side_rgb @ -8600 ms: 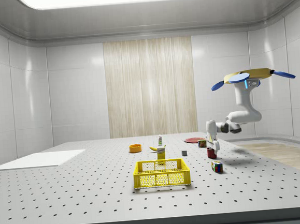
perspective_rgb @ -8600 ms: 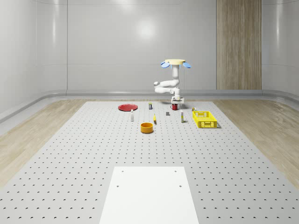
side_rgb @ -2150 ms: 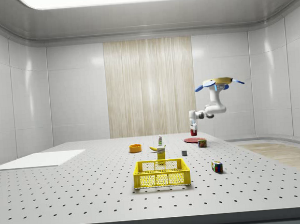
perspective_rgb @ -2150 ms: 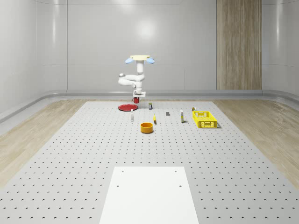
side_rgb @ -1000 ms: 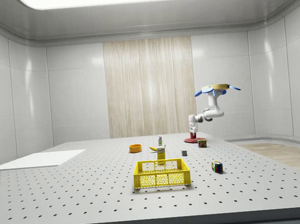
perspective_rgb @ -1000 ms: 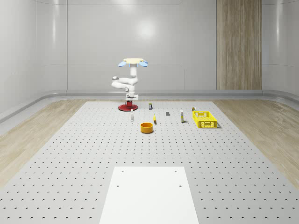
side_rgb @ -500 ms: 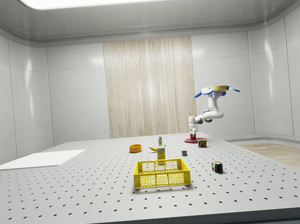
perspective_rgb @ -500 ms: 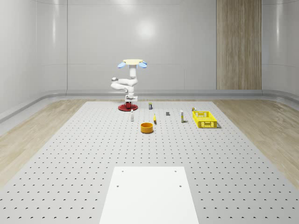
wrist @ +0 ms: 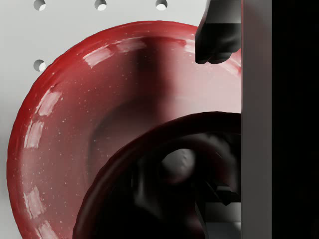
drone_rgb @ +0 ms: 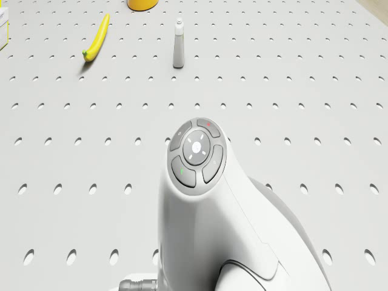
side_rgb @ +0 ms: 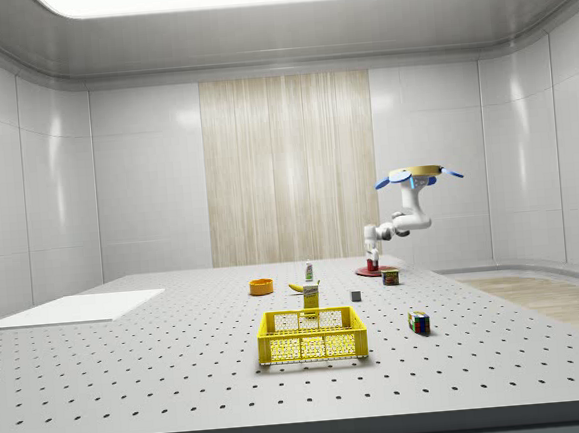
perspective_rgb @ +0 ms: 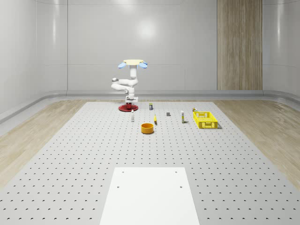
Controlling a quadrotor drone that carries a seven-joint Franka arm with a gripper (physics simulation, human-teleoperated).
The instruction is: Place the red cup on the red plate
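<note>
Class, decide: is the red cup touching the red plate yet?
Cannot tell. In the wrist view the cup overlaps the plate with no visible seam; the side view is too distant.

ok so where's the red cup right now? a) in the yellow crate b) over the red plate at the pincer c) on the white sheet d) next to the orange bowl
b: the wrist view shows the red cup directly over the red plate, at the pincer.

Yellow crate [perspective_rgb: 205, 119], orange bowl [perspective_rgb: 147, 128], banana [drone_rgb: 96, 39], small bottle [drone_rgb: 178, 43]
</note>
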